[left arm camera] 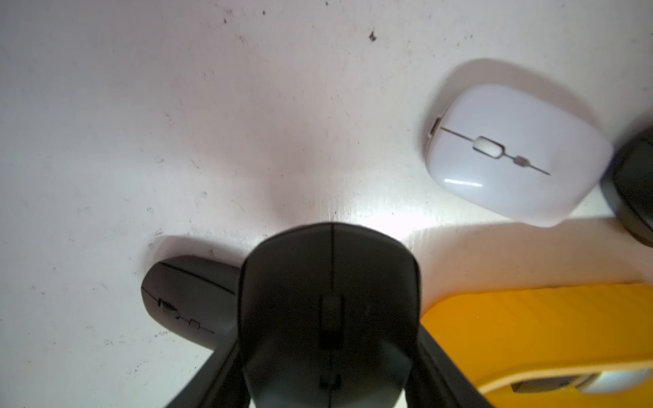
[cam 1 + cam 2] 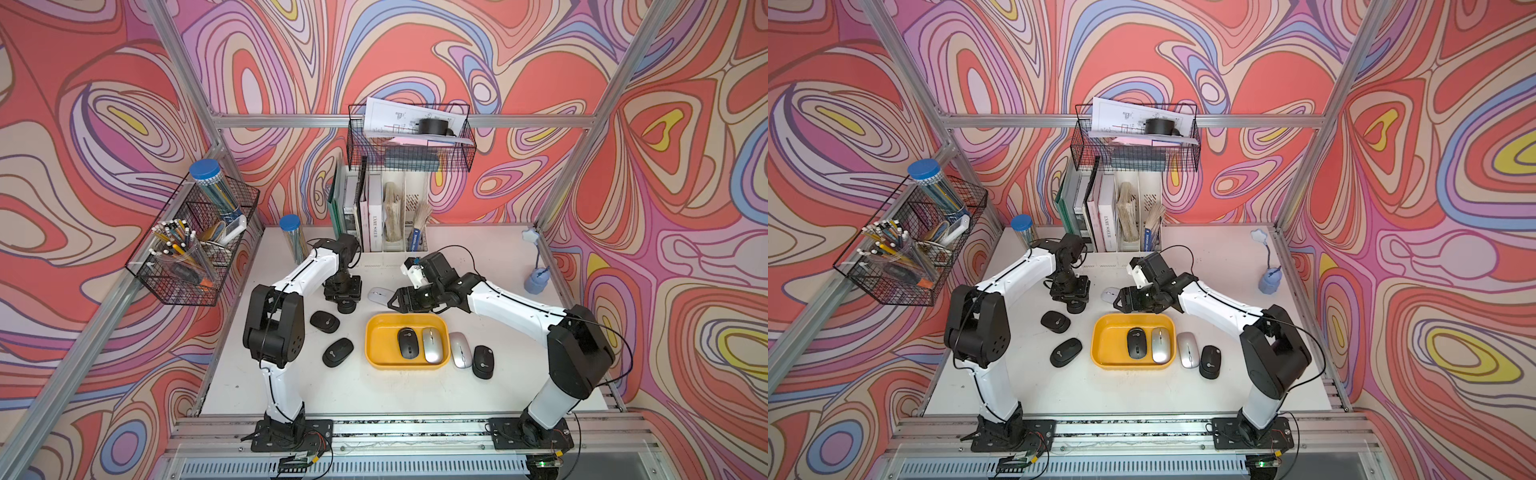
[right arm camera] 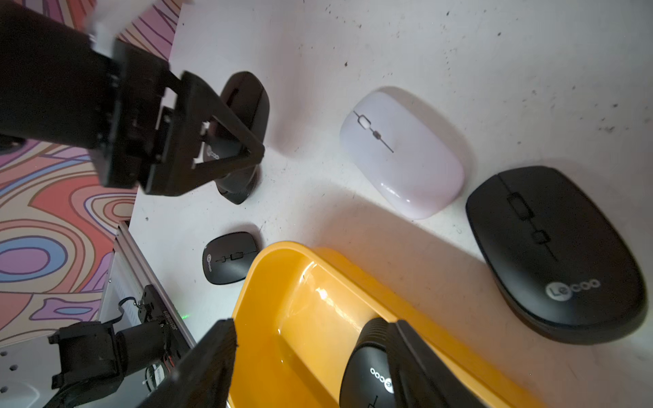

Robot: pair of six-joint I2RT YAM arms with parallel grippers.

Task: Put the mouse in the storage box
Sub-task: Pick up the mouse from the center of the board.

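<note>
yellow plastic, the storage box sits mid-table, nearest the arm bases. a boxed black mouse and a boxed silver mouse lie side by side inside it. just right of the box lie a loose silver mouse and a right-hand black mouse. left of it are two more black mice. farther back, beyond the box's far left corner, the left gripper is clamped tight on the sides of the gripped mouse. this mouse is black, tilted and outside the box. the right gripper hangs over the box's far rim, jaws partly apart, holding nothing. a white mouse lies between the two grippers.
</note>
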